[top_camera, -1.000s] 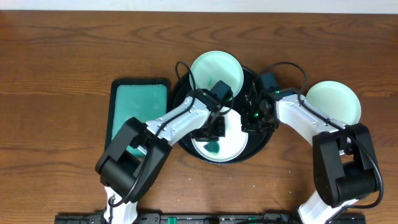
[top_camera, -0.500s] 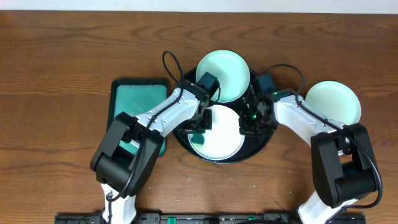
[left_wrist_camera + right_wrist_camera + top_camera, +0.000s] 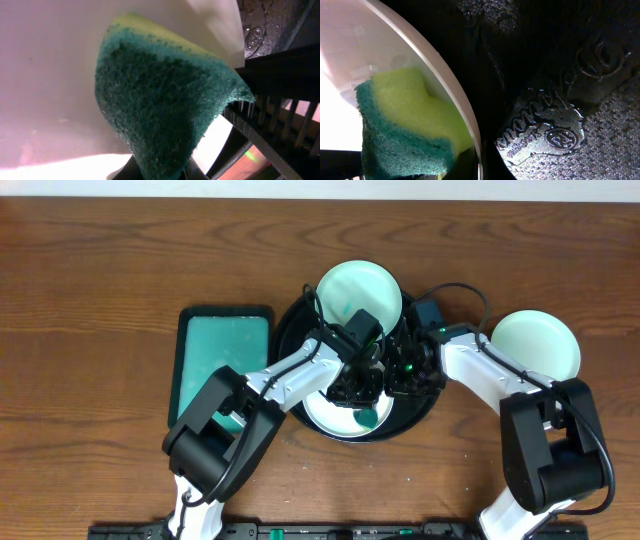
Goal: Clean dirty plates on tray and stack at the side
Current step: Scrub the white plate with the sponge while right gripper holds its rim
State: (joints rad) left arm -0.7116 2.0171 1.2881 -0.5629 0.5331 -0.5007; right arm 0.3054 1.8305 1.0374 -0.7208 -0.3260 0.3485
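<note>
Beneath my left gripper (image 3: 362,402), one plate (image 3: 328,417) lies on the black tray (image 3: 426,411); the jaws clamp a green sponge (image 3: 165,105) against it. My right gripper (image 3: 405,376), fully closed, sits at its rim. Second plate (image 3: 360,295): just ahead. Third plate (image 3: 535,342): off-tray, right of that gripper.

From overhead we look straight down on the table (image 3: 100,260), with the tray (image 3: 288,330) at frame centre. Our left wrist view sits hard against the sponge (image 3: 160,100) on a plate (image 3: 50,60). Our right wrist view, equally close, shares that sponge and plate at its lower left.
</note>
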